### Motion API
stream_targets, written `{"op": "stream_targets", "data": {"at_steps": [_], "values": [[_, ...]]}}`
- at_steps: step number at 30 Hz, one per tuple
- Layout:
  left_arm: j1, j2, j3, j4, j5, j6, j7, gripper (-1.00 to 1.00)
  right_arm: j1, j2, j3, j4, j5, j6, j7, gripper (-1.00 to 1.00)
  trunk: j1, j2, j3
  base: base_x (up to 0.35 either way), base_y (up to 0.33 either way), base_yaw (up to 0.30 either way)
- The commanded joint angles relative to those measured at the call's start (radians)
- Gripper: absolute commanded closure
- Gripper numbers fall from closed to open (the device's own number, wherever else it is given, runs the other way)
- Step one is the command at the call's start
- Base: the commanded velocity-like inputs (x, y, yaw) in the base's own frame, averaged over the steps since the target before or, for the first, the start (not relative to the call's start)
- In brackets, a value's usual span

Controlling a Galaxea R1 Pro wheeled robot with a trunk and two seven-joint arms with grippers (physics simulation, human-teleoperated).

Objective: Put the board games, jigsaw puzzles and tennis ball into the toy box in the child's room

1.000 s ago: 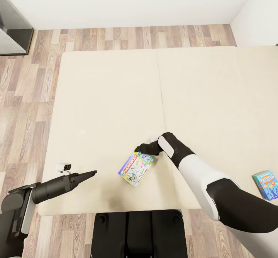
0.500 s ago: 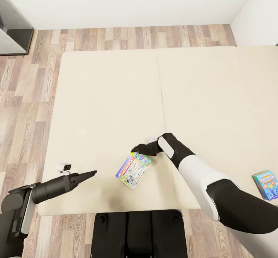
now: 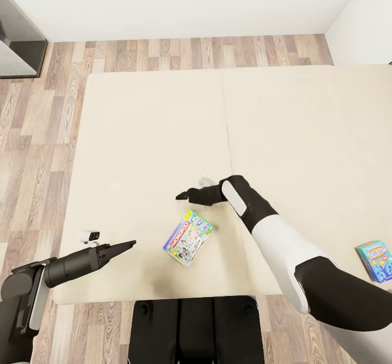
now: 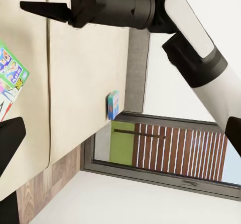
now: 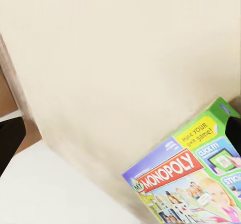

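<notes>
A green-edged board game (image 3: 188,238) with a red banner lies flat on the beige bed (image 3: 152,135), close to its near edge. My right gripper (image 3: 182,195) hovers just beyond it, open and holding nothing. In the right wrist view the game's lid (image 5: 191,184) sits past the spread fingers (image 5: 10,138). A small blue board game (image 3: 377,259) rests at the bed's right, also seen on the mattress edge (image 4: 113,105). My left gripper (image 3: 129,244) is open above the bed's near left corner, well left of the green-edged game. The toy box and the table are out of view.
Wood-plank floor (image 3: 38,135) surrounds the bed on the left and far sides. A dark-grey cabinet (image 3: 16,37) stands at the far left by the white wall. My base (image 3: 196,326) is against the bed's near edge. A window (image 4: 165,153) lies beyond the bed.
My right gripper let go of the green-edged game and drew away from it toward the far side. The game slid slightly left and now lies free. The left arm stayed still.
</notes>
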Motion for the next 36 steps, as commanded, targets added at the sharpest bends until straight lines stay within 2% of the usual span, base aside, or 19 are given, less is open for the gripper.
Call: {"op": "stream_targets", "data": {"at_steps": [1,13,17,18,25,29,32,36], "values": [[0.000,0.000,0.000,0.000,0.000,0.011,-0.004,-1.00,0.005,0.000,0.000,-0.022,0.010,0.015,0.007,-1.00,0.001,-0.001,-0.001,0.000,0.000,0.000],[0.000,-0.001,-0.001,0.000,0.001,0.011,-0.004,-1.00,0.087,0.000,-0.003,-0.218,0.011,0.088,0.003,-1.00,0.001,-0.001,-0.001,0.000,0.000,0.000],[0.000,-0.001,-0.001,0.000,0.001,0.011,-0.004,-1.00,0.117,-0.039,-0.004,-0.260,0.010,0.095,0.004,-1.00,0.001,-0.001,-0.001,0.000,0.000,0.000],[0.000,-0.001,-0.001,0.000,0.001,0.011,-0.004,-1.00,0.135,-0.062,-0.004,-0.286,0.007,0.094,0.006,-1.00,0.001,-0.001,-0.001,0.000,0.000,0.000],[-0.001,-0.001,-0.001,0.000,0.001,0.011,-0.004,-1.00,0.238,-0.145,-0.013,-0.392,-0.003,0.091,0.013,-1.00,0.001,-0.001,-0.001,0.000,0.000,0.000],[0.000,-0.001,-0.001,0.000,0.000,0.011,-0.003,-1.00,0.303,-0.192,-0.031,-0.458,-0.005,0.081,0.015,-1.00,0.001,-0.001,-0.001,0.000,0.000,0.000],[-0.001,-0.001,-0.001,0.000,0.000,0.011,-0.003,-1.00,0.351,-0.218,-0.052,-0.501,-0.007,0.063,0.024,-1.00,0.001,-0.001,-0.001,0.000,0.000,0.000],[0.000,-0.001,-0.002,0.000,0.000,0.011,-0.001,-1.00,0.412,-0.237,-0.088,-0.539,-0.008,0.029,0.054,-1.00,0.001,-0.001,-0.001,0.000,0.000,0.000]]}}
